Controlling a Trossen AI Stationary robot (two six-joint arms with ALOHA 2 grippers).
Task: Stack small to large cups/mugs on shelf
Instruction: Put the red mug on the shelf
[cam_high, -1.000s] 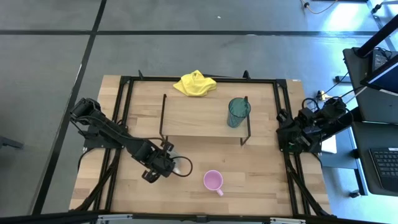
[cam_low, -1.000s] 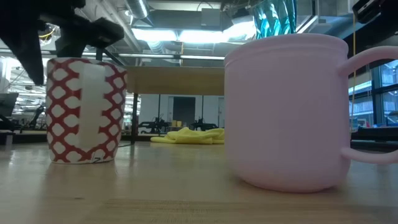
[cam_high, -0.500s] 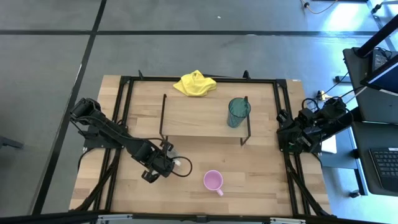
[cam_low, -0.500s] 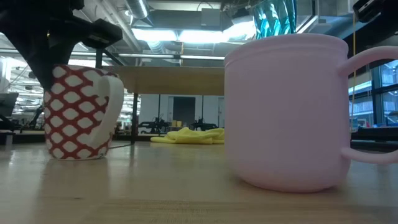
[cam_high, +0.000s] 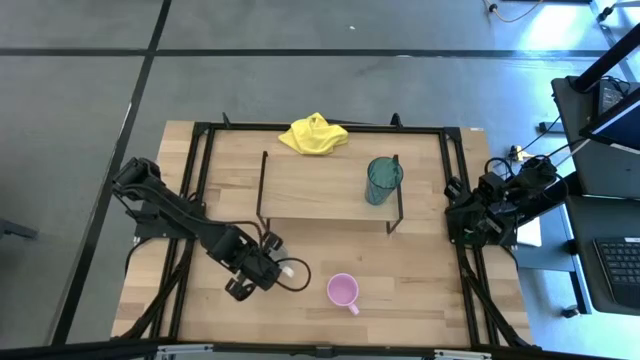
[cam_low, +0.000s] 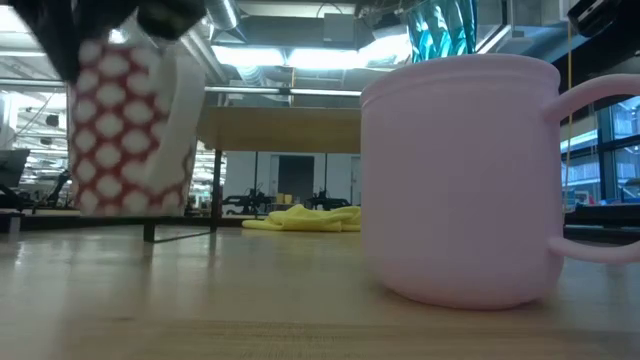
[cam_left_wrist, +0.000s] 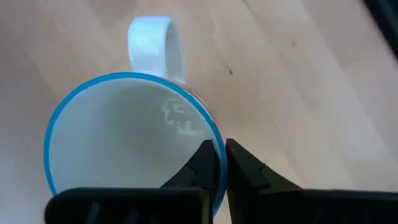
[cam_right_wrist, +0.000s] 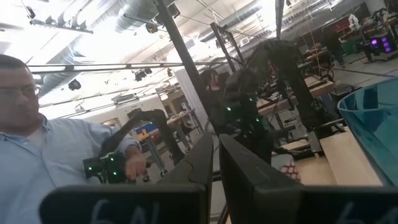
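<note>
Low view shows the white mug with a red lattice pattern and white handle (cam_low: 128, 130) hanging clear of the wooden tabletop (cam_low: 250, 300), so the lift is in hand. The left gripper (cam_left_wrist: 220, 163) is pinched shut on its blue rim, near the table's front. A second ago the fingers stood wide and the mug sat on the table. Next, I judge, carry it to the low light-wood shelf (cam_high: 325, 185), beside the translucent teal cup (cam_high: 382, 179). The small pink handled mug (cam_high: 343, 292) waits in front. The right gripper (cam_right_wrist: 214, 155), closed and empty, rests at the right edge.
</note>
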